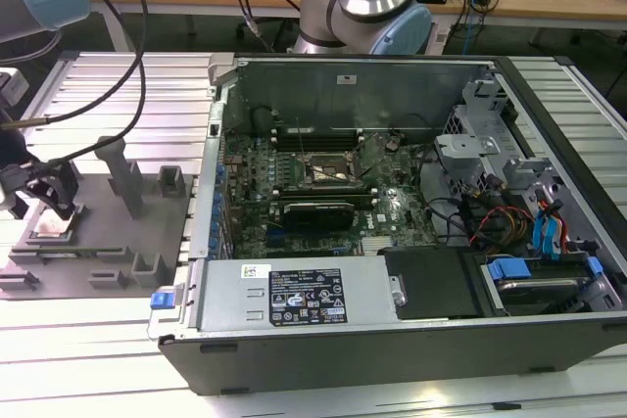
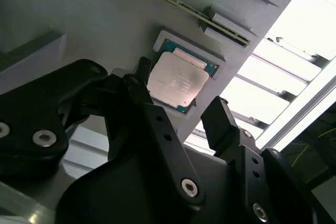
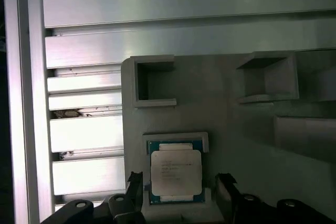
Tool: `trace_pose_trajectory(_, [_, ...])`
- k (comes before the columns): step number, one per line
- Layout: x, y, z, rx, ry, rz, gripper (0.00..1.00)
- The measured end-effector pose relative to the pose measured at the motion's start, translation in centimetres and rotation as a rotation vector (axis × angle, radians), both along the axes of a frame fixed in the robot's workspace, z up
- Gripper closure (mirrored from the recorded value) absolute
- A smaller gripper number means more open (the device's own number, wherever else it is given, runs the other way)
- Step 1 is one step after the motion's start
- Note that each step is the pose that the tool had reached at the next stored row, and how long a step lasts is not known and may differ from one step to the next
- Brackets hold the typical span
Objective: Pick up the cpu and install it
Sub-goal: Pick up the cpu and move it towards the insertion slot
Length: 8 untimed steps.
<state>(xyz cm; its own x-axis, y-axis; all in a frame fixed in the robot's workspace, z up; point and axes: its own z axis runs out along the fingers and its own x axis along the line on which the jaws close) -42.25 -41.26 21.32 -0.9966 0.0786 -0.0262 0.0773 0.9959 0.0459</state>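
My gripper [image 3: 180,184], spread wide, straddles the cpu [image 3: 176,176] in the grey fixture [image 3: 220,114] at the exterior view's left. A good grasp, I judge, needs centred, level fingers pinching its edges gently.

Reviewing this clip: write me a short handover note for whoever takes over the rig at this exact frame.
End effector: open, fingers on either side of the cpu, not closed on it.
cpu: lies flat in its recess on the grey fixture plate, at the exterior view's left, outside the computer case.
Done: end effector lined up over the cpu, as seen in both wrist views.
Left: the cpu is not yet gripped or lifted, and not yet seated in the motherboard socket inside the case.
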Motion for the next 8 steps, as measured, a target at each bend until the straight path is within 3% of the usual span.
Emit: trace_pose_trajectory(8, [-0.02,0.12,-1.74,-0.0002,0.0004,0.001,0.34])
